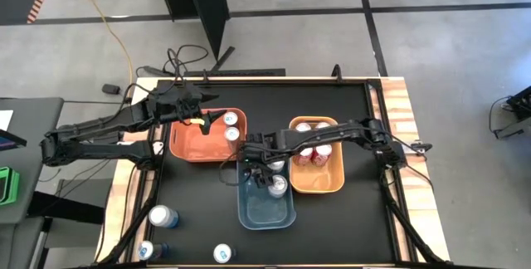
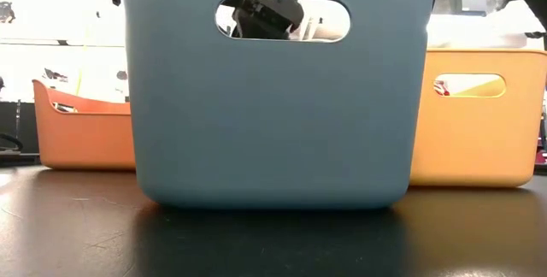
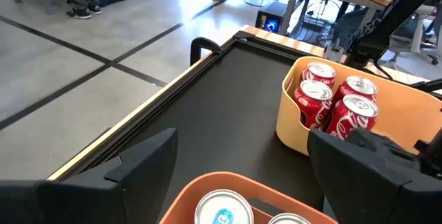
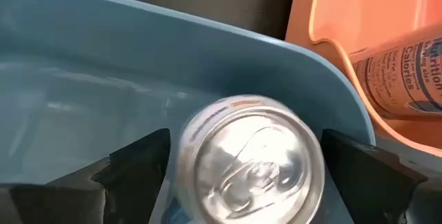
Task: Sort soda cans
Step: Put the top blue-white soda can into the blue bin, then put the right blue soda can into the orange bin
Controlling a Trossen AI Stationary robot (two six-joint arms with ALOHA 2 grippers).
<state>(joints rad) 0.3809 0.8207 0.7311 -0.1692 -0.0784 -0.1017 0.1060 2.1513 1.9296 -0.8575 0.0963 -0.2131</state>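
Note:
My right gripper [image 1: 267, 172] hangs open over the blue bin [image 1: 265, 211], fingers pointing steeply down. A soda can [image 4: 248, 162] with a silver top stands upright in that bin below the gripper, between the two fingers [image 4: 138, 165] and apart from them. My left gripper [image 1: 199, 119] waits open above the orange bin [image 1: 187, 144], which holds two silver-white cans [image 1: 231, 126]. Several red cans [image 3: 335, 99] stand in the yellow bin [image 1: 319, 182]. In the low view the blue bin's wall [image 2: 273, 97] hides its contents.
Three loose cans [image 1: 162, 216] stand on the black table near its front left corner. The three bins sit close together mid-table, the blue one nearest the front edge. Open tabletop lies at the front right and at the far side beyond the bins.

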